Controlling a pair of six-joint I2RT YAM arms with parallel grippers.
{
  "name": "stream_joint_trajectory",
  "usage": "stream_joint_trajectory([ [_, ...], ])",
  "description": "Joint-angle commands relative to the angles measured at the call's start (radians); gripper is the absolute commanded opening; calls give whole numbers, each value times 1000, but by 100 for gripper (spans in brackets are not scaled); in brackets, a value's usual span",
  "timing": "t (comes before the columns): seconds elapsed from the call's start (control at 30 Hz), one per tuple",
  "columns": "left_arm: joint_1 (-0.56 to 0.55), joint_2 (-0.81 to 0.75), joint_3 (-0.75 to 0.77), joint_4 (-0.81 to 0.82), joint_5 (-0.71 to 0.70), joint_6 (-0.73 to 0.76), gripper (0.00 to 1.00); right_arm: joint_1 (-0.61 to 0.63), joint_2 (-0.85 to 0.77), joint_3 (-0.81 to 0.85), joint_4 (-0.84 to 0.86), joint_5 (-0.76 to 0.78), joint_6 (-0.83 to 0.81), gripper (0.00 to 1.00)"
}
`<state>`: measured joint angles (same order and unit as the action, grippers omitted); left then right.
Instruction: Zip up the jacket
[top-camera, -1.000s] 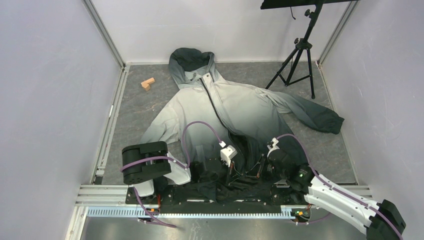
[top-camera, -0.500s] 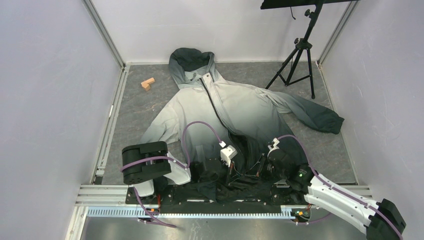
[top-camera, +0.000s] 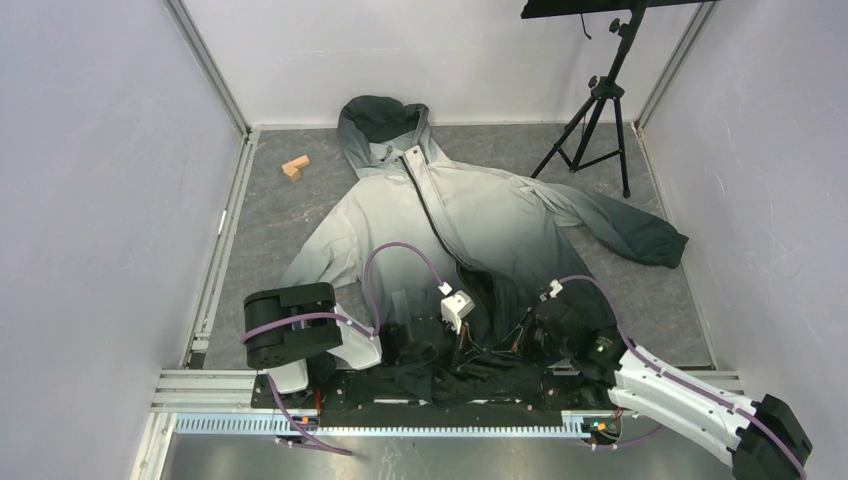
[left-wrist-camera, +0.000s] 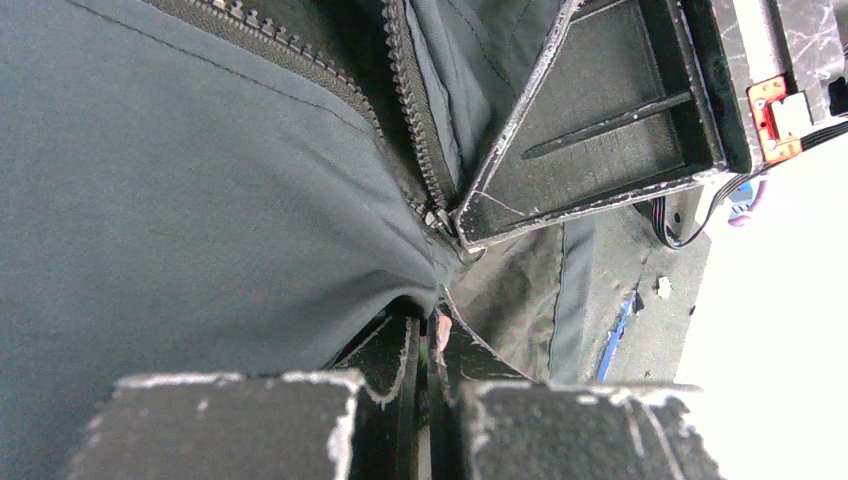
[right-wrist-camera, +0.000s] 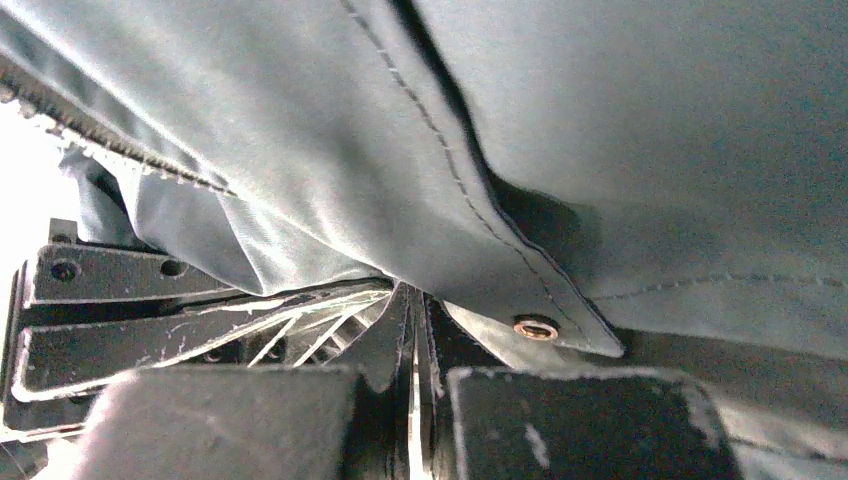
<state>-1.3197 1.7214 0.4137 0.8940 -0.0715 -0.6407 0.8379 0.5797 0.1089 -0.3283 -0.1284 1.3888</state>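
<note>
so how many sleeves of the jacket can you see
2: one sleeve lying along the pale grey hooded jacket's body at picture left, the other stretched out to picture right.

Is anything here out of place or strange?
Two things do not belong to the job: a small wooden block lies left of the hood, and a black tripod stands at the far right. The jacket itself gapes open low down, its hem bunched at the near edge.

Robotics laboratory test cell. White panel walls on aluminium framing enclose the grey bench on three sides; a black tripod stands at its far right corner; a slotted aluminium rail runs along its near edge.
</note>
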Motion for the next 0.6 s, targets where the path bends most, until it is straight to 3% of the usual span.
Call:
stream_joint_trajectory([
  [0.0,1,0,15,10,-2,-26,2,4,41,86,-151,42,149,0],
  [0.1,-3,-7,16,-3,-11,-27,2,4,62,130,-92,25,196,0],
  [0.3,-55,-56,58,-139,-122,-5,2,4,101,93,191,-46,380,0],
  [0.47,-84,-84,39,-142,-184,-1,2,-56,117,216,88,76,401,0],
  [0.57,-124,-131,27,-171,-266,18,2,-121,162,257,34,64,375,0],
])
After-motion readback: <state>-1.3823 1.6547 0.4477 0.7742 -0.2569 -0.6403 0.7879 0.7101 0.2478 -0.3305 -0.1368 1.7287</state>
